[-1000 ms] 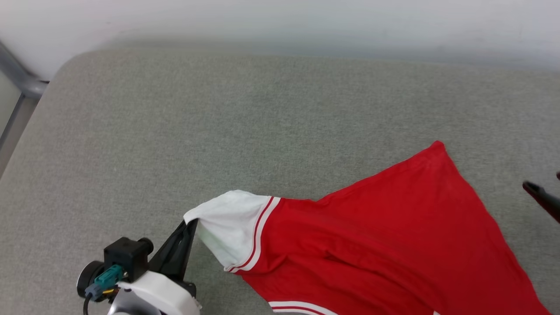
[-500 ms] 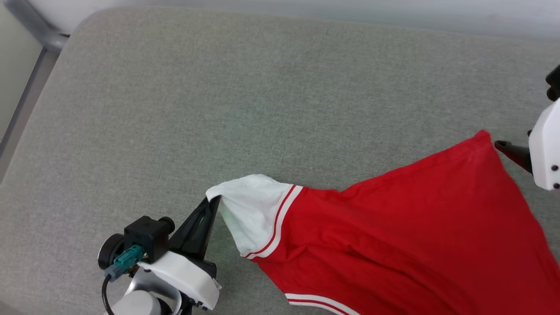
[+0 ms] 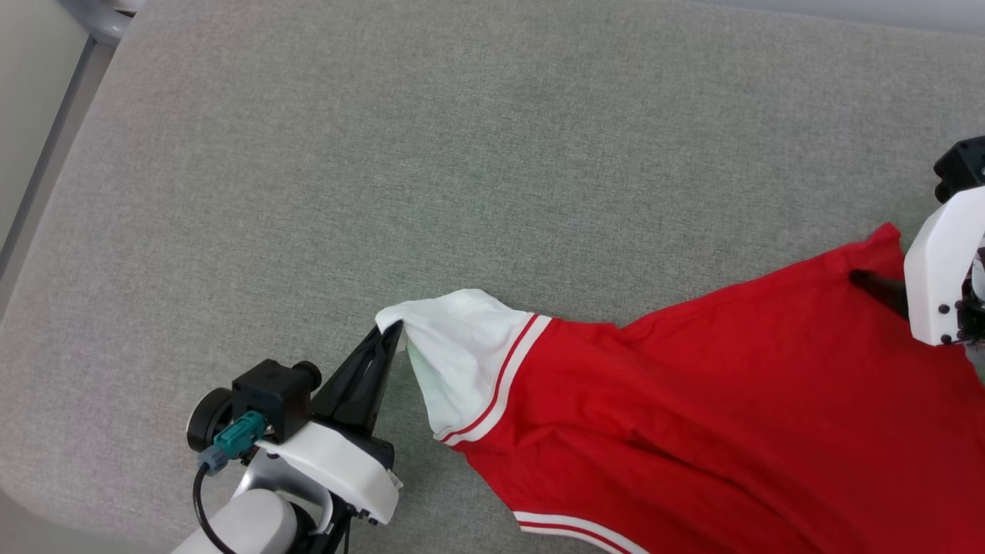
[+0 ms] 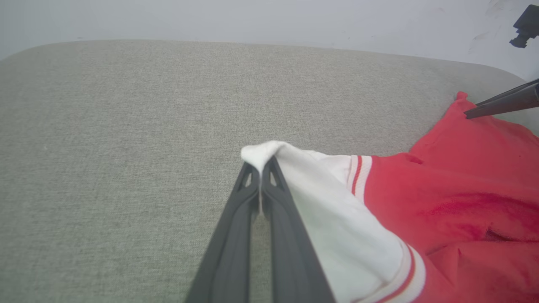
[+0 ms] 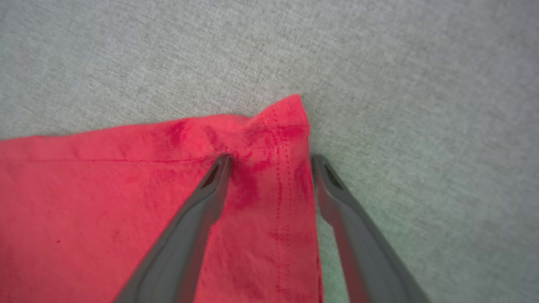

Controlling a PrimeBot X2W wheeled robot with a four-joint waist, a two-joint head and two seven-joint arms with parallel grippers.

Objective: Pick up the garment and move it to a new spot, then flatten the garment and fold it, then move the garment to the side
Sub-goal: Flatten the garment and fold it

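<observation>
Left claw [image 3: 393,331] pinches the shirt [image 3: 692,400] by its sleeve; my right claw [image 5: 269,162], wide astride a hem corner, should close next for flattening.

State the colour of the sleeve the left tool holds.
White sleeve, red-and-white striped trim; clearest in the left wrist view.

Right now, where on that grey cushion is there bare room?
The grey cushion lies bare from the white sleeve to its far edge, and leftward past the left gripper pinching it. The near right is crowded: the red shirt spreads there, with the open right gripper over its corner.
</observation>
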